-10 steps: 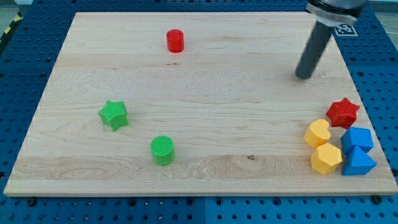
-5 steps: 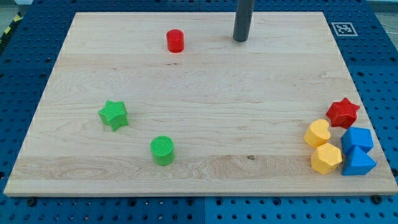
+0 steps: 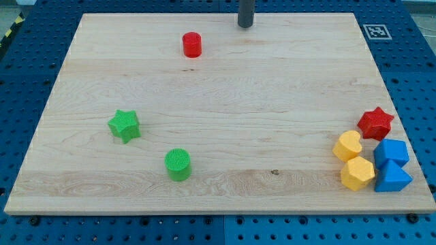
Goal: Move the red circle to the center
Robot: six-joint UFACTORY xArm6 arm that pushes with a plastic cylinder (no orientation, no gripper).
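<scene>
Red circle (image 3: 192, 45) unmoved; my tip (image 3: 245, 25) shifted up-left, nearer

Board (image 3: 225, 102) was pale wood, smooth, with grain lines. Green circle (image 3: 178, 164) had ridged top. Red circle (image 3: 192, 44) looked like matt plastic. Rod dark, matt.

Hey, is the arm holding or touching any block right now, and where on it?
Nothing is held. My tip sits near the view's top edge, up and to the right of the red circle, clearly apart from it.
</scene>
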